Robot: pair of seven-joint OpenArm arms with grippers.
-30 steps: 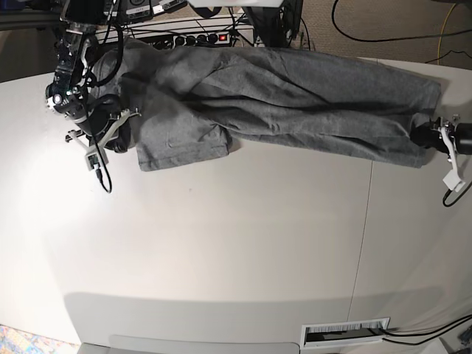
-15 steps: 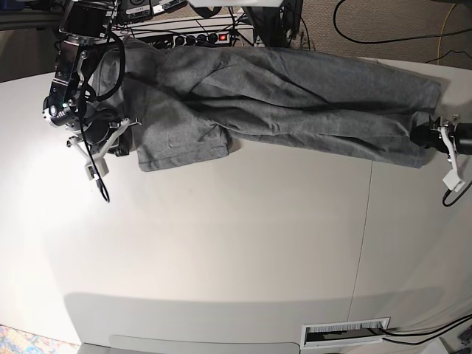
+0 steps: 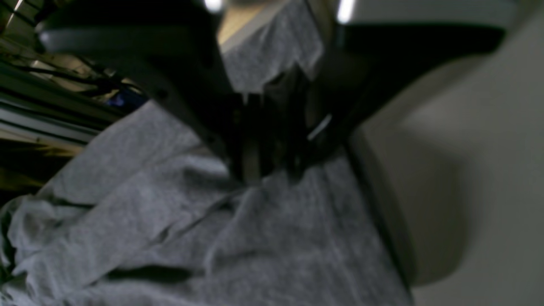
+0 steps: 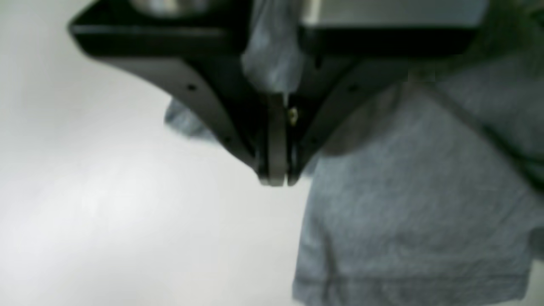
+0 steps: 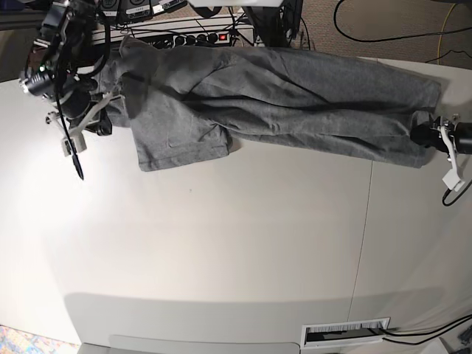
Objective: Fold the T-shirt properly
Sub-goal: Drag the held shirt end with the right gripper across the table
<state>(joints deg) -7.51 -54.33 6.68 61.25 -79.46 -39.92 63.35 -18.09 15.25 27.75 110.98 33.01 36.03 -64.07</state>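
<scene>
Right pincer (image 5: 103, 122): sitting at the far left of the base view, clenched on the shoulder end of the T-shirt (image 5: 280, 99). In its wrist view the jaws are pressing together with grey cloth bunching up between the fingers (image 4: 276, 140) above the tips, so it appears to be grasping fabric, though the blur is making the exact pinch hard to read.

T-shirt: lying stretched lengthwise along the far edge of the table (image 5: 221, 243), running from the right pincer across to the left one. A sleeve (image 5: 181, 144) is spreading flat toward the near side, just beside the right pincer.

Reason for the hold: with one pincer at each end, the cloth is still lying slack, but the hold is likely meant to pull out the long creases running down the body before any fold is made.

Table: the broad pale surface in front of the shirt is giving room to lay the garment down flat.

Left pincer (image 5: 430, 135): sitting at the far right of the base view, clenched on the hem end. Its wrist view is showing the dark jaws closing on a gathered tuck of grey fabric, with folds fanning out from the grip.

Stage, as judged: the shirt is still a long crumpled strip, so the folding proper looks not yet begun; spreading comes first.
</scene>
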